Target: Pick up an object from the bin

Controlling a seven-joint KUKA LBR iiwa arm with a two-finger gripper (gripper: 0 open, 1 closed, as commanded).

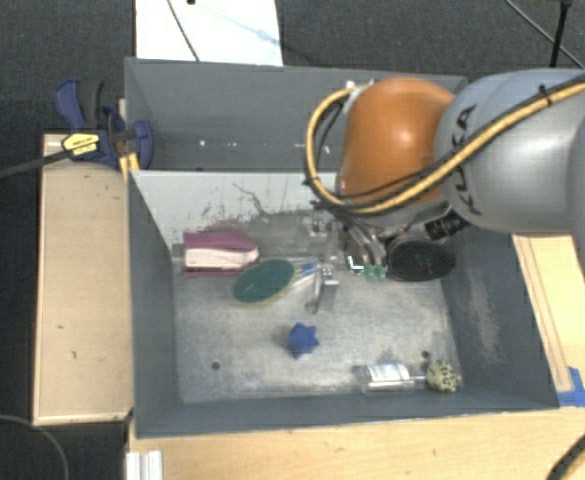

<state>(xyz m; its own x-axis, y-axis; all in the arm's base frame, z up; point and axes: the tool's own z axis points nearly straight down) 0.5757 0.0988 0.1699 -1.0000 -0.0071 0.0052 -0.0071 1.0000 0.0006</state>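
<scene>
The grey metal bin [222, 108] holds a few loose things spread well apart on its floor. The KUKA arm [532, 158] reaches in from the right, its orange cover [392, 138] hanging over the far middle. A pink and maroon block [217, 250] lies at the far left, and a black round disc [419, 261] sits far right, partly under the wrist. Between them lies a dark green oval pad [263, 280]. The gripper [320, 290] is low over the floor just beside the pad's right end, and whether it touches the pad I cannot tell. How its jaws stand cannot be made out either, and nothing can be seen held in them. A small blue star-like piece [302, 340] lies nearer, apart from the gripper, with a clear packet [387, 374] and a yellowish knobbly bit [441, 376] along the near wall. In my judgement the descent is done, while the grasp and the lift are still to come, most likely on the green pad.
</scene>
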